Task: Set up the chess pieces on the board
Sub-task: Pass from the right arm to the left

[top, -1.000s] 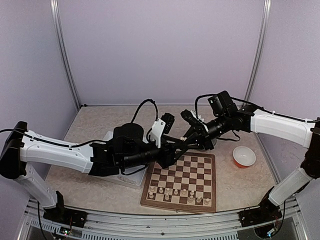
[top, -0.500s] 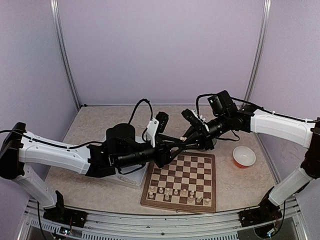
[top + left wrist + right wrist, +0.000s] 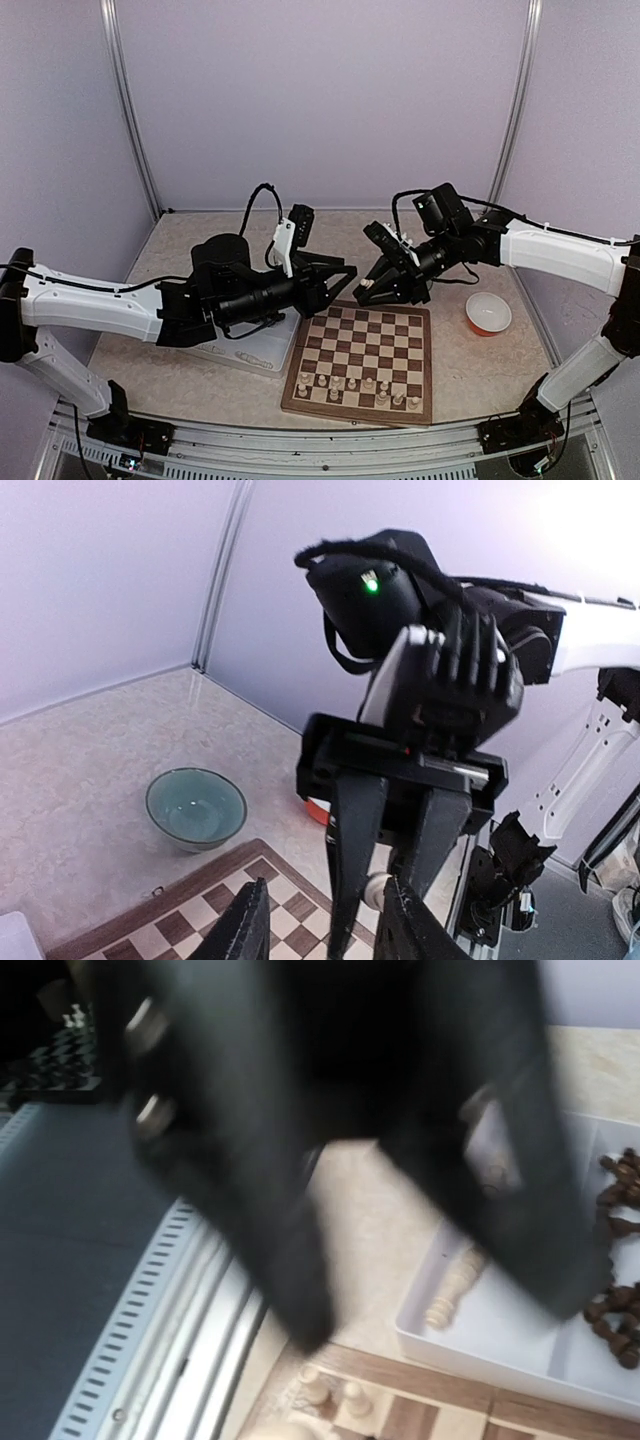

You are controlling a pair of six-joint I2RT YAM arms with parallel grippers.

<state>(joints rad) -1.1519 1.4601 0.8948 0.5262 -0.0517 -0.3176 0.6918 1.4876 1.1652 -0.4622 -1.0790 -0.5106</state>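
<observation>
Board (image 3: 400, 345): it lies flat at the near centre of the table, below both of your grippers, and neither touches it.

Tray (image 3: 262, 352): it sits just beside the board's left rim, largely covered by your left arm in the top view.

Your left gripper (image 3: 343, 278) hangs in the air by the board's far-left corner, jaws apart and empty. Your right gripper (image 3: 365, 289) faces it almost tip to tip over the board's far edge. Its jaws are drawn close on a cream piece (image 3: 378, 887), seen as a small rounded knob between its fingers in the left wrist view.

On the board, cream pieces (image 3: 355, 384) stand on the two nearest rows, well apart from both grippers. In the tray, more cream ones lie in one compartment and dark pieces (image 3: 615, 1305) in the next.

Limits on what you can check:
- The right wrist view is mostly blurred black, and the held piece cannot be found there.
- The top view shows the held piece only as a small cream knob.
- Which figure it is cannot be told.
</observation>
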